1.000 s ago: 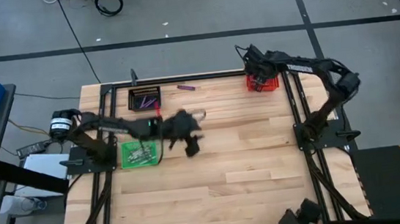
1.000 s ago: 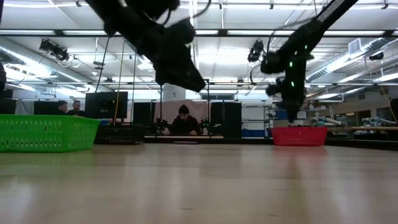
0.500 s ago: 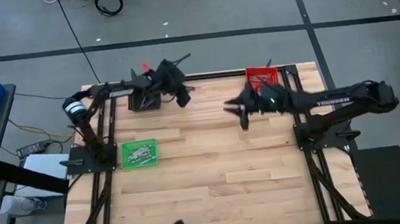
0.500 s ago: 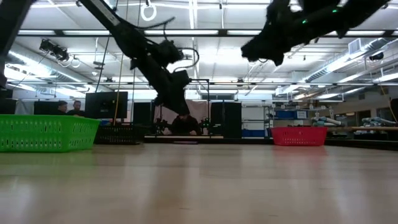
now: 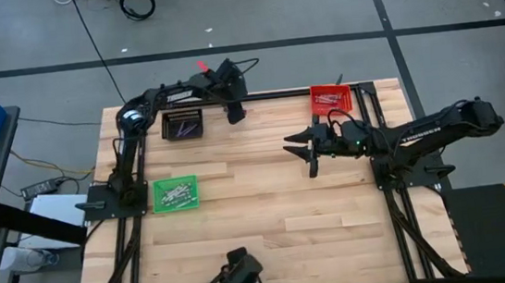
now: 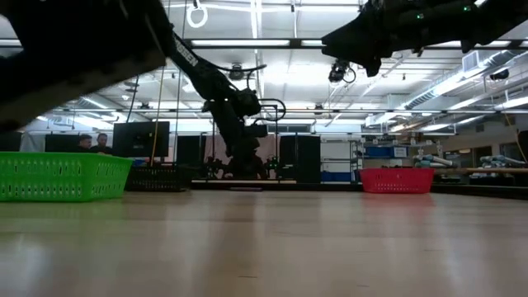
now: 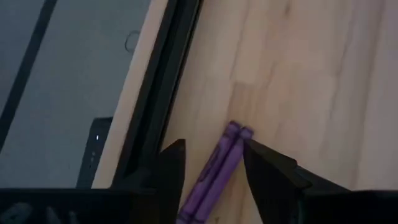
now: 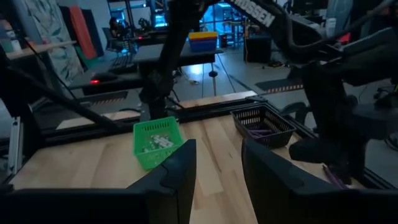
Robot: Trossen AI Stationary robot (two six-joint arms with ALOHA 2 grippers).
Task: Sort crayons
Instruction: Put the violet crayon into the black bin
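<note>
Two purple crayons [image 7: 231,144] lie side by side on the wooden table near its far edge. My left gripper [image 7: 214,174] is open above them, one finger on each side, apart from them. In the high view it [image 5: 234,113] is just right of the black bin [image 5: 182,125]. My right gripper [image 5: 302,152] is open and empty above the middle of the table, right of centre; it also shows in its wrist view [image 8: 217,180]. The crayons are hidden under the left gripper in the high view.
The black bin holds purple crayons, the green bin [image 5: 176,193] at the left holds pale ones, and the red bin [image 5: 330,99] at the far right holds reddish ones. A black frame rail [image 7: 165,93] runs along the far edge. A dark object [image 5: 233,281] sits at the near edge.
My left gripper has gone from beside the green bin toward the table's far edge, past the black bin, and now stands over the purple crayons. My right gripper has left the red bin and gone toward the table's middle.
</note>
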